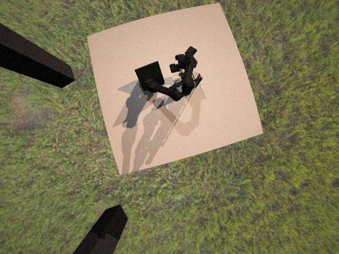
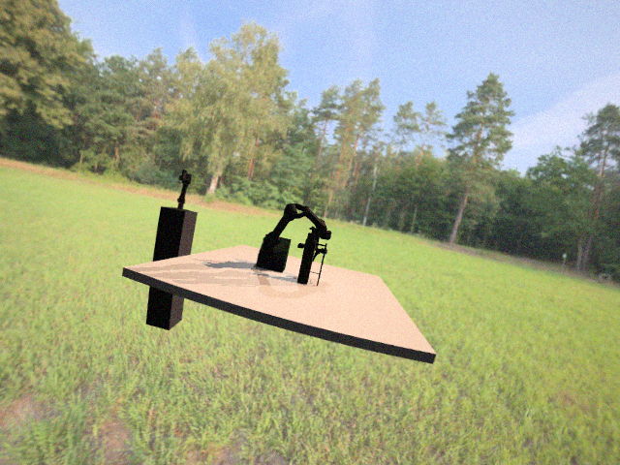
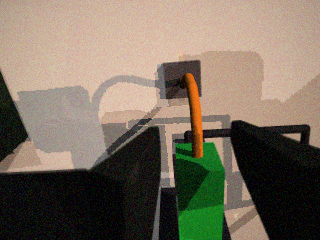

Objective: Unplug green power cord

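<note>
Between parted jaws: green plug, untouched.

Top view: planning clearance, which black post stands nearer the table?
The upper-left post, its tip almost at the table edge; the bottom post sits farther off.

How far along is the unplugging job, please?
Done: the gripper is open, with gaps either side of the green plug. In hand: nothing. Whether the plug is out of the strip is not visible. Left: lifting clear of the plug and its orange cord.
</note>
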